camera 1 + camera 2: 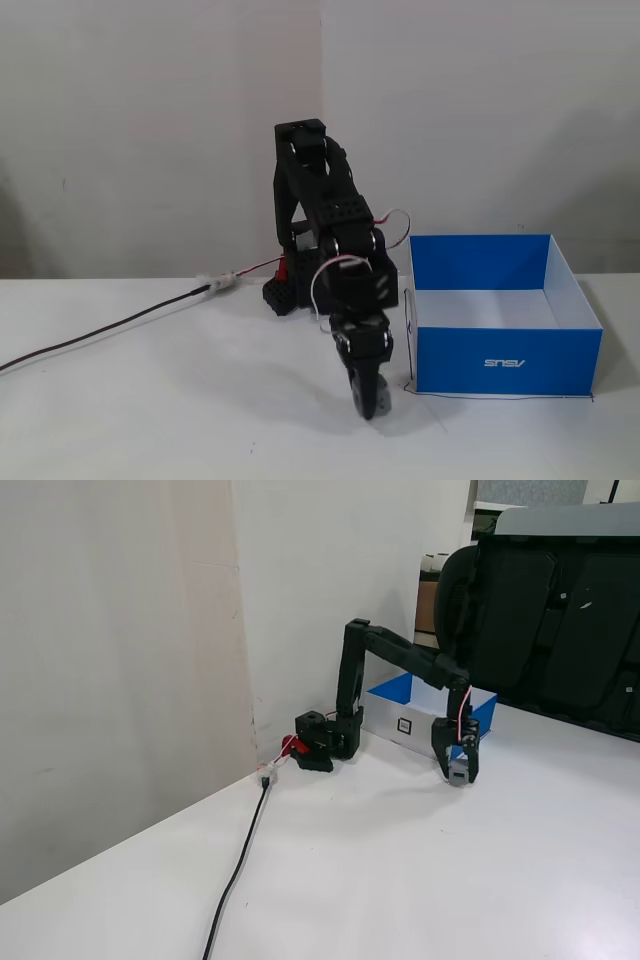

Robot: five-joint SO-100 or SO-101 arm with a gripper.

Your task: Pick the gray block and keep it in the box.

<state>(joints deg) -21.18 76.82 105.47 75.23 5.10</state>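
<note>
From the side I see my tool (458,777) clenched on the gray block (457,773); head-on, the fingers (366,390) nearly hide it beside the box (505,362).

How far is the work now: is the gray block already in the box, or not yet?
Not yet. Done: the hand has reached the gray block and its fingers are closed around it, low at the table. In hand: the grasp itself; whether the block is lifted off the table cannot be told. Left: raise it, carry it over the wall of the blue box and release it inside, where nothing is visible yet.
</note>
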